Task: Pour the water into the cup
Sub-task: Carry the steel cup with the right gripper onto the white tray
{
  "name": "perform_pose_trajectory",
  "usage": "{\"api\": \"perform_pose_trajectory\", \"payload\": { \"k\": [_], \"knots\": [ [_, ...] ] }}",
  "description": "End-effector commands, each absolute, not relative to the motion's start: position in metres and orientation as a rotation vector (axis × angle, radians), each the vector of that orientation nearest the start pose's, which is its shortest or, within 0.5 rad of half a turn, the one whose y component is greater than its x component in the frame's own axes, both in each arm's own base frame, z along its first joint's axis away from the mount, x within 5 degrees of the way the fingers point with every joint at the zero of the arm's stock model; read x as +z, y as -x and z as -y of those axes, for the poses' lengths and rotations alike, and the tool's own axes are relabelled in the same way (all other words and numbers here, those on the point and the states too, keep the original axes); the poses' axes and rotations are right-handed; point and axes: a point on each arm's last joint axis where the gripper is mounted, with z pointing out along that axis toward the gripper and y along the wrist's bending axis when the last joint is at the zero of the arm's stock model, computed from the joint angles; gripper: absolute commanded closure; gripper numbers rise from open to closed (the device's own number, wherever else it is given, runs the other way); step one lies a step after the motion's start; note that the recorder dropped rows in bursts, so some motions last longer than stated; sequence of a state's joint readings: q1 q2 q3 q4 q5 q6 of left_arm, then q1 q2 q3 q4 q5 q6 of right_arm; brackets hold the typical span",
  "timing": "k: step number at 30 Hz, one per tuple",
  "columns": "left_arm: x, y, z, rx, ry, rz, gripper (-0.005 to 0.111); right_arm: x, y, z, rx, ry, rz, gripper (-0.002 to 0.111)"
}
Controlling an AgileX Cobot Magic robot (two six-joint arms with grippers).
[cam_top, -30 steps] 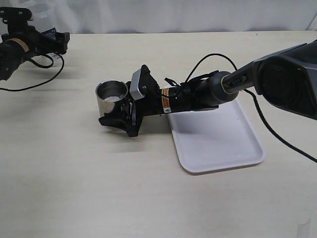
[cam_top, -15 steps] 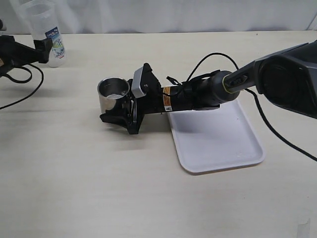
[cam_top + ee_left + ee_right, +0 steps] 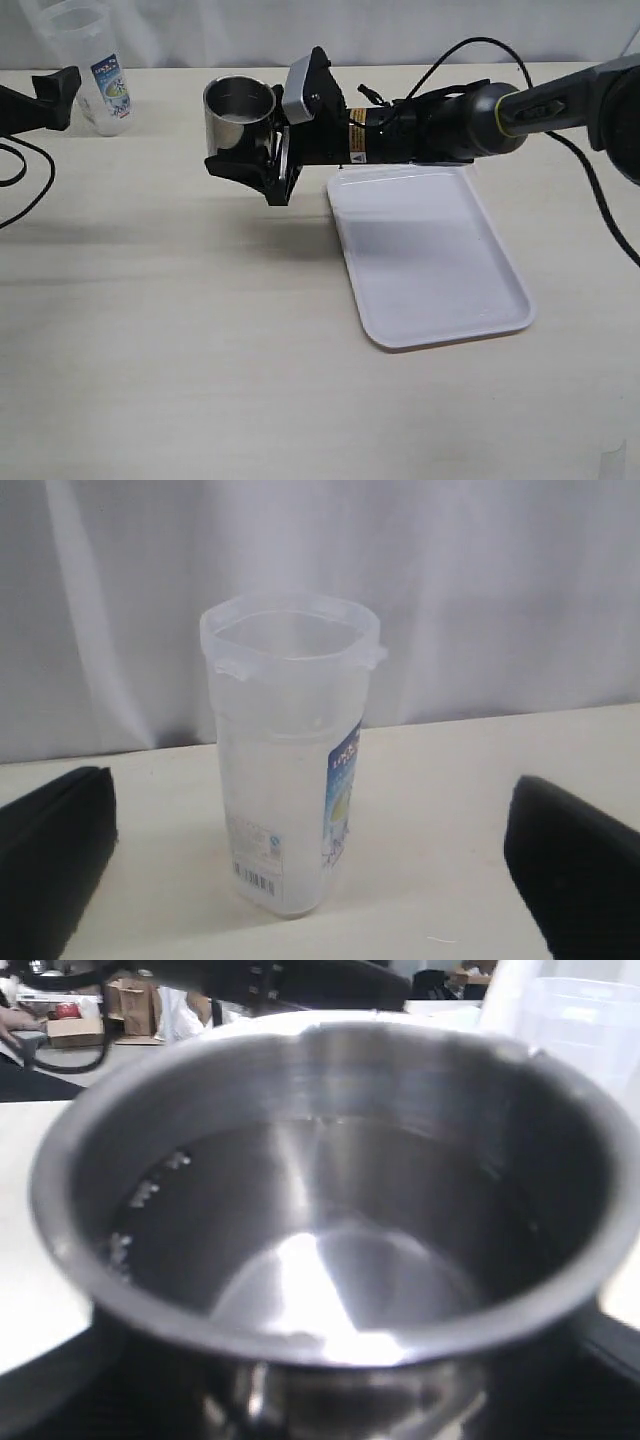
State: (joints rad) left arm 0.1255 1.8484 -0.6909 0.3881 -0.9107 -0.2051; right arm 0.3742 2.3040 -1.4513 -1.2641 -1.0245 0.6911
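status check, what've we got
left pincer open, facing pitcher. right pincer holds cup off table. some water inside. tray alongside, nothing blocking.

Pitcher back left, cup (upright) right of it, tray further right

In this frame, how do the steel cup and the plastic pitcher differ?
The cup is opaque grey metal; the pitcher is translucent plastic with a blue-white label. The cup is short, the pitcher clearly taller. The cup sits clamped in the right gripper, apparently lifted off the table; the pitcher stands free on the table, untouched in front of the open fingers of the left gripper. Both are upright and open-topped.
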Motion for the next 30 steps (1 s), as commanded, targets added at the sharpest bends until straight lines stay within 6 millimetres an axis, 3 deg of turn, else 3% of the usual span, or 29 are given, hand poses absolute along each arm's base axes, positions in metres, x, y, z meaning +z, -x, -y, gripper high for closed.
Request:
{"api": "perform_pose_trajectory", "payload": {
  "k": [1,4,15,30],
  "knots": [
    [0.167,-0.329,-0.014,-0.129,-0.169,-1.736,0.008,0.153,-0.410,-0.226,0.867,1.214,-1.413,0.104],
    [0.168,-0.328,-0.013,-0.127,-0.191,-1.744,0.008,0.158,-0.409,-0.216,0.864,1.191,-1.433,0.104],
    [0.169,-0.328,-0.013,-0.131,-0.189,-1.738,0.008,0.153,-0.407,-0.149,0.756,1.072,-1.518,0.104],
    [0.170,-0.328,-0.013,-0.133,-0.189,-1.730,0.008,0.116,-0.386,-0.087,0.678,0.941,-1.622,0.104]
  ]
}}
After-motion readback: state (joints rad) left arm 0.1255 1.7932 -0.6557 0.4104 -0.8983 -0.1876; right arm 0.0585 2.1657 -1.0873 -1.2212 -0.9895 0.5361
